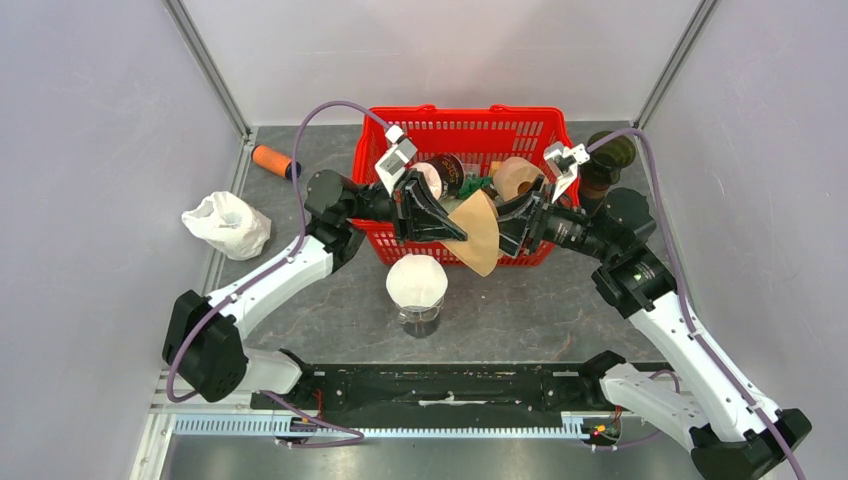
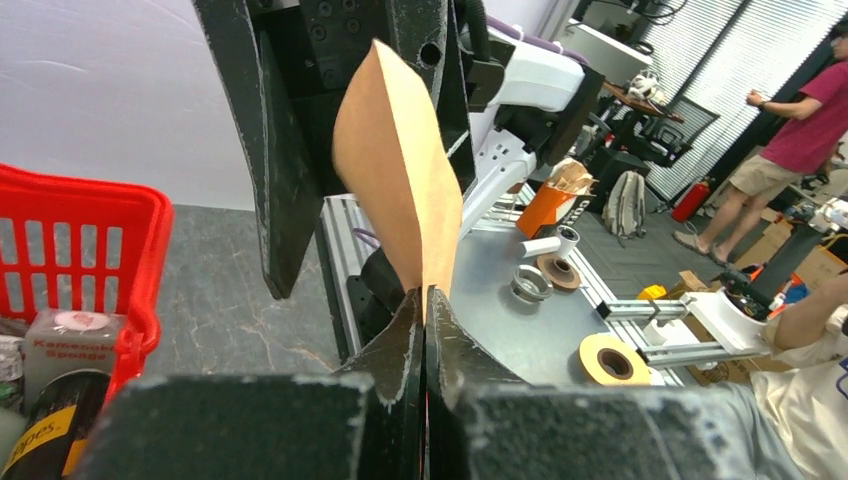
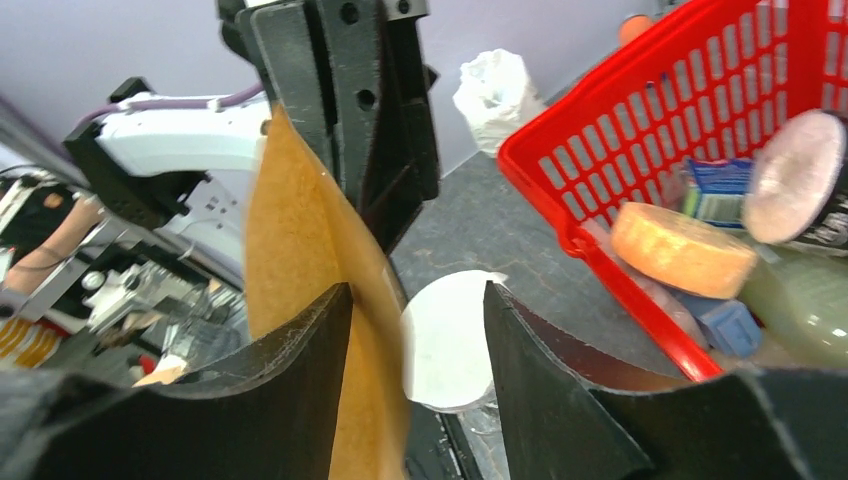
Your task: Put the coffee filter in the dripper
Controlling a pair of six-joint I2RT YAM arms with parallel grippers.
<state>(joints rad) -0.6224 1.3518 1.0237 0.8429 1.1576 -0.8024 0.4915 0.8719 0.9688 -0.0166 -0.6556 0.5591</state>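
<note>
Dripper [image 1: 417, 281]: nearest me, with a white rounded top on clear glass, standing on the grey desk [image 1: 330, 300].
Coffee filter [image 1: 480, 235]: brown paper fan in the air just beyond the dripper. Overhead, its long axis runs near-to-far.
Left tool [image 2: 425, 300]: pinched tight on the filter's edge, which I see in its own wrist view and overhead.
Right tool [image 3: 418, 300]: fingers apart, paper against one.
Basket [image 1: 460, 130]: red plastic lattice, farthest.
</note>
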